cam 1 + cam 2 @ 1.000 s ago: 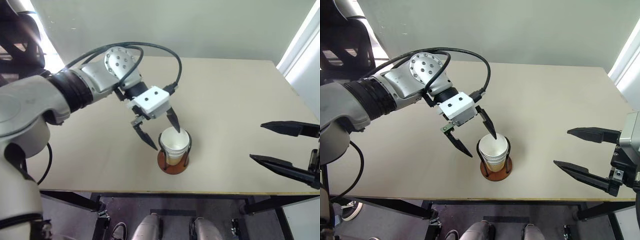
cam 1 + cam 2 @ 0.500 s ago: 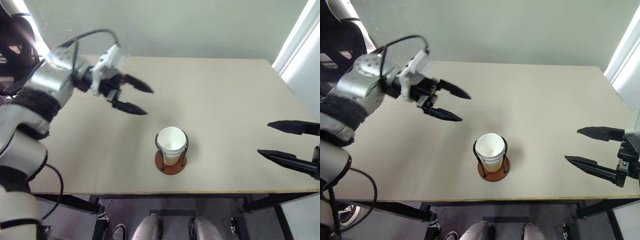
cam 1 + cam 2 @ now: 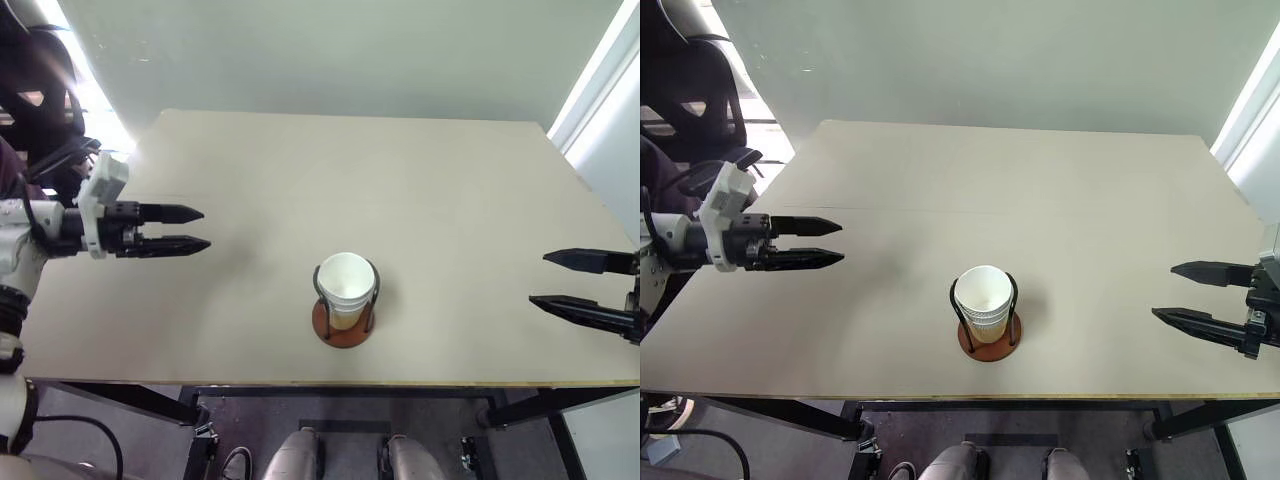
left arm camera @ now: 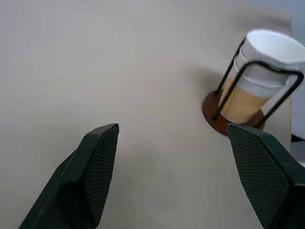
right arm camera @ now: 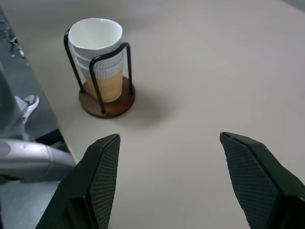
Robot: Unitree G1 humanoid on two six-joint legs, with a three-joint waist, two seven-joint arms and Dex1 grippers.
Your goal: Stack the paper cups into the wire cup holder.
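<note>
You see the table (image 3: 420, 190) with the wire cup holder (image 3: 343, 318) near its front edge, the paper cups (image 3: 345, 288) nested upright inside it. Left gripper (image 3: 196, 229) and right gripper (image 3: 545, 279) hover well apart from the holder on either side, jaws spread, holding nothing.
</note>
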